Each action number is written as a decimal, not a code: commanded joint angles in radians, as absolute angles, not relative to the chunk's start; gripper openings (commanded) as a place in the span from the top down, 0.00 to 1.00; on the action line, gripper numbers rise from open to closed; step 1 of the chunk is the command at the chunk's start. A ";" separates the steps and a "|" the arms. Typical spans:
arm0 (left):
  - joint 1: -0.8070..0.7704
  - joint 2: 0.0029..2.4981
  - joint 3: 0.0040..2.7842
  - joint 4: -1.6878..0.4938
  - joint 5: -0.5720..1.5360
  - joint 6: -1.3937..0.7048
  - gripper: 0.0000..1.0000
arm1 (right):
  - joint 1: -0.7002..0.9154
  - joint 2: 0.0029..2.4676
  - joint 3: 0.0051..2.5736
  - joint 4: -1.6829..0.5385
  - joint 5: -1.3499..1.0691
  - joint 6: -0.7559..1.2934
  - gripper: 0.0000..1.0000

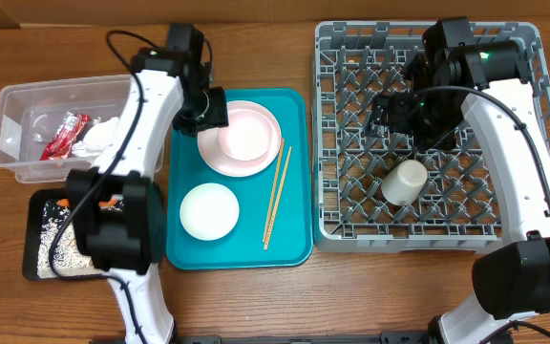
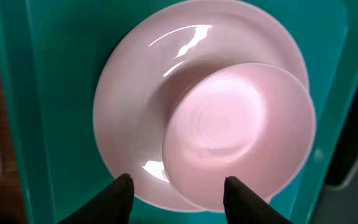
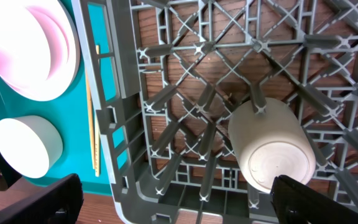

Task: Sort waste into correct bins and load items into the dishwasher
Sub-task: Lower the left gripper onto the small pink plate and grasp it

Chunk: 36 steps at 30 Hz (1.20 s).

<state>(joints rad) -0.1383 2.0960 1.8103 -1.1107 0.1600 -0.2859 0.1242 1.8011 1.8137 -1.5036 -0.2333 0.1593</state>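
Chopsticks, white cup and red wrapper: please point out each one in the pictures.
chopsticks (image 1: 275, 194), overhead view, middle of the pair.
white cup (image 3: 277, 163), right wrist view, its round base.
red wrapper (image 1: 65, 134), overhead view, its middle.

Probably a robot lab, not a real kitchen. Left arm (image 1: 146, 105) and right arm (image 1: 528, 153) at a plain wooden table (image 1: 256, 296). Dish rack (image 1: 325, 143) and teal tray (image 1: 299, 220) set out on top, with black cables (image 1: 113, 38) showing.
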 commanded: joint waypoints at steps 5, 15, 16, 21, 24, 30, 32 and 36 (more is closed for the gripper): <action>-0.147 2.221 1.800 -1.102 0.208 -0.303 0.59 | 0.123 1.796 1.820 -1.504 -0.244 0.156 0.00; -0.136 2.208 1.816 -1.113 0.196 -0.299 0.96 | 0.123 1.796 1.820 -1.501 -0.224 0.155 0.00; -0.136 2.198 1.821 -1.118 0.194 -0.299 0.96 | 0.123 1.796 1.820 -1.500 -0.223 0.156 0.00; -0.140 2.126 1.845 -1.155 0.177 -0.299 0.96 | 0.123 1.796 1.820 -1.500 -0.219 0.156 0.00; -0.149 2.069 1.848 -1.181 0.177 -0.299 0.96 | 0.123 1.796 1.820 -1.496 -0.221 0.152 0.00; -0.178 1.991 1.848 -1.260 0.179 -0.294 0.96 | 0.149 1.796 1.820 -1.475 -0.313 0.152 0.06; -0.189 1.979 1.848 -1.286 0.189 -0.292 0.96 | 0.180 1.796 1.820 -1.450 -0.316 0.152 0.09; -0.205 1.976 1.848 -1.334 0.241 -0.260 0.95 | 0.264 1.796 1.820 -1.399 -0.316 0.153 0.10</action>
<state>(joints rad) -0.1932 1.9896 1.8328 -1.3170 0.1967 -0.2905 0.2050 1.8011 1.8137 -1.4197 -0.2890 0.1562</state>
